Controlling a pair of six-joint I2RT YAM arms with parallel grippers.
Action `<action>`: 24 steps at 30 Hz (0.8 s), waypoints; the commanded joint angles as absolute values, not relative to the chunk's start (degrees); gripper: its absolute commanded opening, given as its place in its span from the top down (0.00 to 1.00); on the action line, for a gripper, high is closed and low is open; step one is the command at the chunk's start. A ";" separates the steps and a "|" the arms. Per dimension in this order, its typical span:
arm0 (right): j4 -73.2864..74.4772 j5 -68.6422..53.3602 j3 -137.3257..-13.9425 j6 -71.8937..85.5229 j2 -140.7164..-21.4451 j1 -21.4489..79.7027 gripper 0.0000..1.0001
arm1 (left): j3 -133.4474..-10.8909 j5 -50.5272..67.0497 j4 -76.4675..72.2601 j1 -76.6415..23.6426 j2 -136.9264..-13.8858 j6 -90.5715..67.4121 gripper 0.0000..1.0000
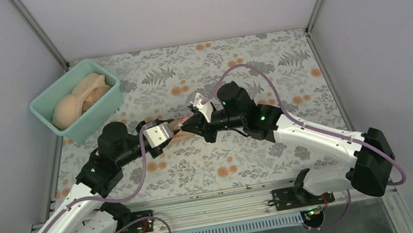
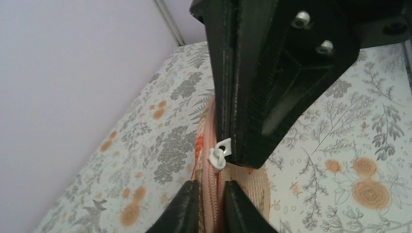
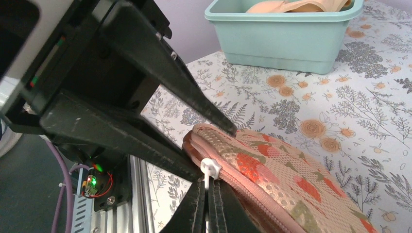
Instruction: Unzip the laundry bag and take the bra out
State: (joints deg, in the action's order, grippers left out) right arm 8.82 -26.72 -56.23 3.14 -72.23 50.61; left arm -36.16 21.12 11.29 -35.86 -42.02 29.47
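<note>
The laundry bag (image 3: 282,170), pale pink mesh with orange floral print, is held off the table between my two grippers; in the top view only a pink sliver (image 1: 177,123) shows. My left gripper (image 2: 208,187) is closing on the bag's pink zip trim (image 2: 214,199) at its end. My right gripper (image 3: 209,187) is shut on the white zip pull (image 3: 210,168), which also shows in the left wrist view (image 2: 219,155). The zip looks closed beside the slider. In the top view the left gripper (image 1: 169,130) and right gripper (image 1: 188,126) meet tip to tip. The bra is hidden.
A teal plastic tub (image 1: 102,105) with pale peach-beige bras (image 1: 72,107) stands at the back left, also in the right wrist view (image 3: 291,39). The floral tablecloth (image 1: 259,69) covers the table. Grey walls close in on three sides.
</note>
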 commanded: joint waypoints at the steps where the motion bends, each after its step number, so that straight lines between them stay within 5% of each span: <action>1: 7.20 -28.43 -58.12 3.97 -70.73 50.57 0.96 | -37.10 21.60 11.60 -35.86 -41.90 29.69 0.92; 14: 7.47 -32.27 -47.92 8.24 -64.67 36.83 0.96 | -36.74 19.78 10.63 -35.86 -40.07 34.31 0.98; 24: 11.44 -39.45 -48.51 7.12 -61.44 31.00 0.96 | -37.69 23.23 7.39 -33.45 -38.75 23.37 0.98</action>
